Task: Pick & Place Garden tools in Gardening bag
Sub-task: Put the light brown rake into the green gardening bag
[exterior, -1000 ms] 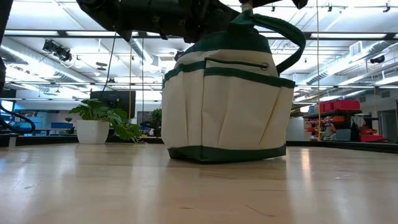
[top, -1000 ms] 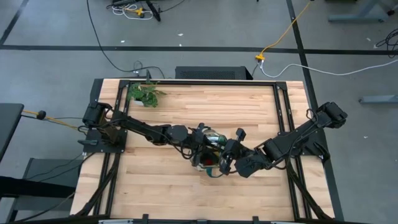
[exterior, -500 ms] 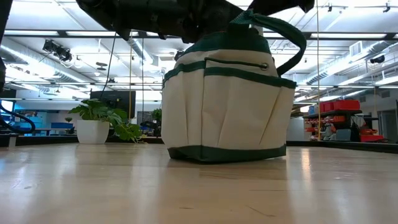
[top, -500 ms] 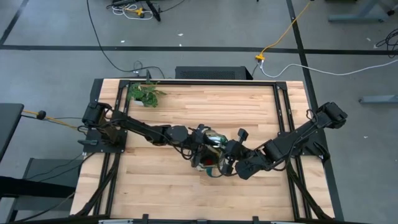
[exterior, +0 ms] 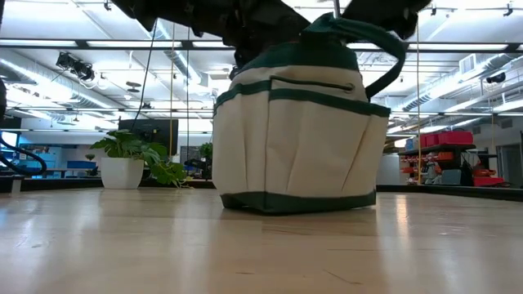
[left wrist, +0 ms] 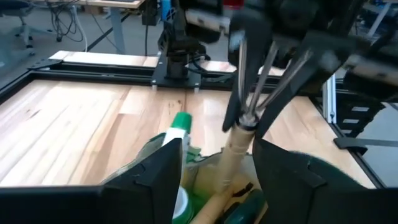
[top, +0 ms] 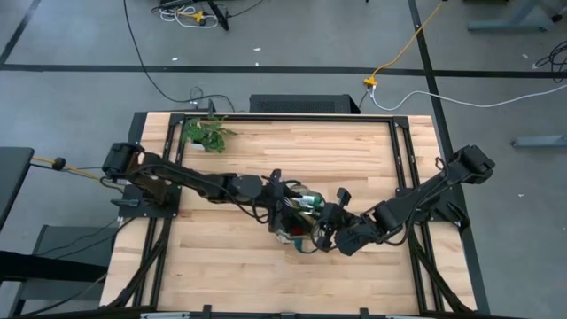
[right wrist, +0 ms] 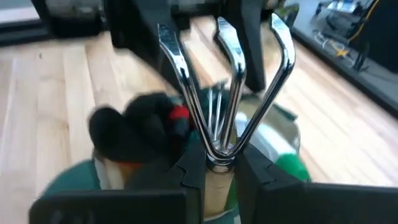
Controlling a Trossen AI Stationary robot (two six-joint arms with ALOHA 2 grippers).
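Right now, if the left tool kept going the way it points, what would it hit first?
Probably the rake standing in the bag: it sits dead ahead between the open left tool fingers, held by the right tool. Depth is unclear.

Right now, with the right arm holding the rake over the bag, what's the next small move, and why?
Probably lower further, then release. The right gripper is clamped on the wooden-handled three-prong metal rake, handle down over the cream fabric bag with green trim. The left gripper hovers open nearby.
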